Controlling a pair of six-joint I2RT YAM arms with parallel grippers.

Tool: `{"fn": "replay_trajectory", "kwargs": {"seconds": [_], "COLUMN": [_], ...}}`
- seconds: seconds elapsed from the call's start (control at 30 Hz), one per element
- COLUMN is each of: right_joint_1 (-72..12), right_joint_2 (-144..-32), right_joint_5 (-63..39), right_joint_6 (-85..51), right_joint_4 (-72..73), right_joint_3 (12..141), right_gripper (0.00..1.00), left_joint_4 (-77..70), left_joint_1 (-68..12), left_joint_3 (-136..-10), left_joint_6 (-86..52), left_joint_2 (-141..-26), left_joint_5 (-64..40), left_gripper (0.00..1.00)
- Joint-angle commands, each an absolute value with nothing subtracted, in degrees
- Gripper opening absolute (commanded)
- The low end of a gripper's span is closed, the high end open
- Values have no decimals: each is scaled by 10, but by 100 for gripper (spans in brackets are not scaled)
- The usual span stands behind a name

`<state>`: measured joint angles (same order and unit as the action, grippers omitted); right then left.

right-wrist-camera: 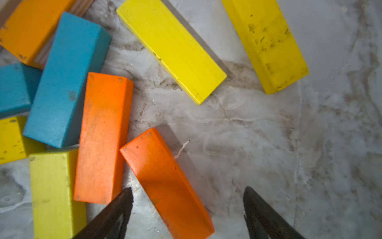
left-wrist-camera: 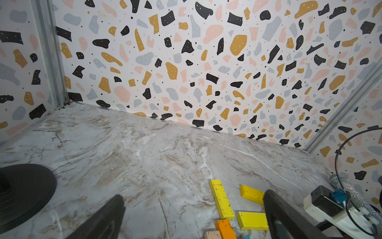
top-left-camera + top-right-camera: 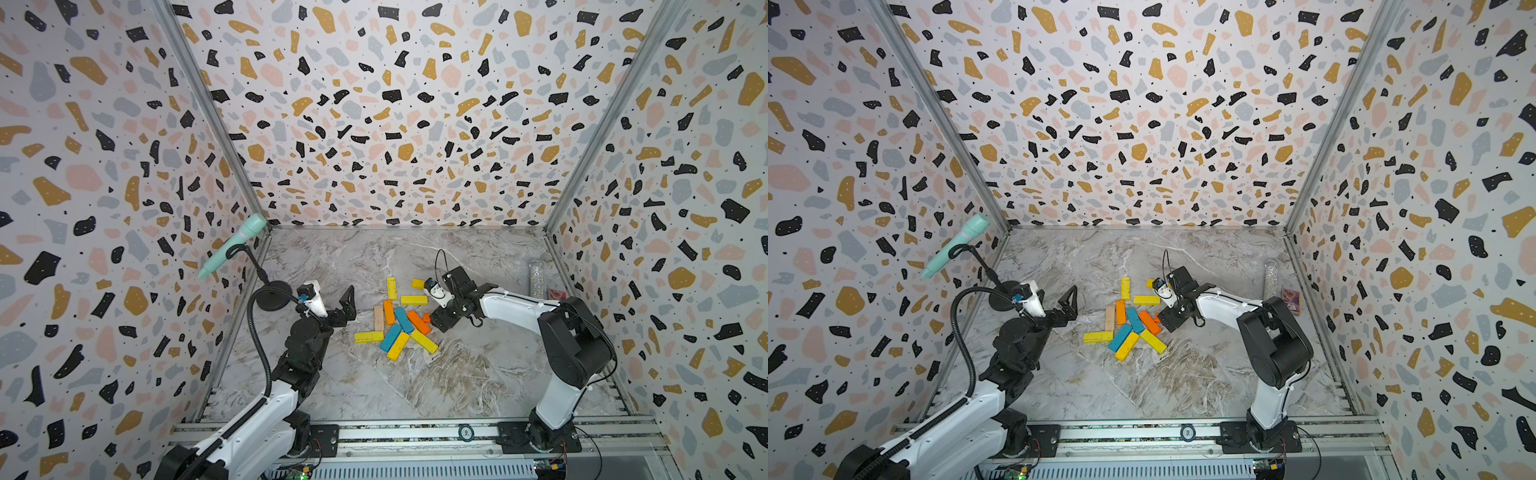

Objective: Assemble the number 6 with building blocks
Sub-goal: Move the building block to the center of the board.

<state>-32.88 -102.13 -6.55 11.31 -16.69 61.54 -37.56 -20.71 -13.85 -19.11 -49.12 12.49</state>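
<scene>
The number 6 is not yet begun: building blocks (image 3: 395, 320) are heaped mid-bench (image 3: 374, 386), right claw (image 1: 188, 189) is held apart astride an orange block (image 1: 165, 180) at 3 o'clock, left claw (image 2: 193, 195) apart, empty, at 9.

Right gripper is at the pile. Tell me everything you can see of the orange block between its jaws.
The orange block is a flat rectangular plank, painted wood by the look, with small dark scuffs at its corners and edges. It lies flat on the marble tabletop between the open jaws of the right gripper; neither finger visibly touches it. One corner meets, or nearly meets, the side of a second orange block, at an angle to it. In both top views the gripper hides most of it.
</scene>
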Motion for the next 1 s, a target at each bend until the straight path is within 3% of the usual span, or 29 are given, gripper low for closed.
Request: {"fn": "replay_trajectory", "kwargs": {"seconds": [0.0,0.3,0.83,0.97], "right_joint_1": [-331,-323,-220,-204], "right_joint_2": [-1033,-1069,-1001,-1018], "right_joint_5": [-79,-98,-138,-123], "right_joint_6": [136,120,60,83], "right_joint_4": [-195,-200,-169,-183], "right_joint_3": [633,648,609,640], "right_gripper": [82,67,13,10], "left_joint_4": [-387,-382,-387,-388], "left_joint_1": [-210,-209,-210,-210], "left_joint_3": [-138,-135,-139,-142], "left_joint_6": [-197,-196,-203,-204], "left_joint_2": [-490,-479,-499,-511], "left_joint_5": [126,137,127,124], "left_gripper": [99,99,100,99]}}
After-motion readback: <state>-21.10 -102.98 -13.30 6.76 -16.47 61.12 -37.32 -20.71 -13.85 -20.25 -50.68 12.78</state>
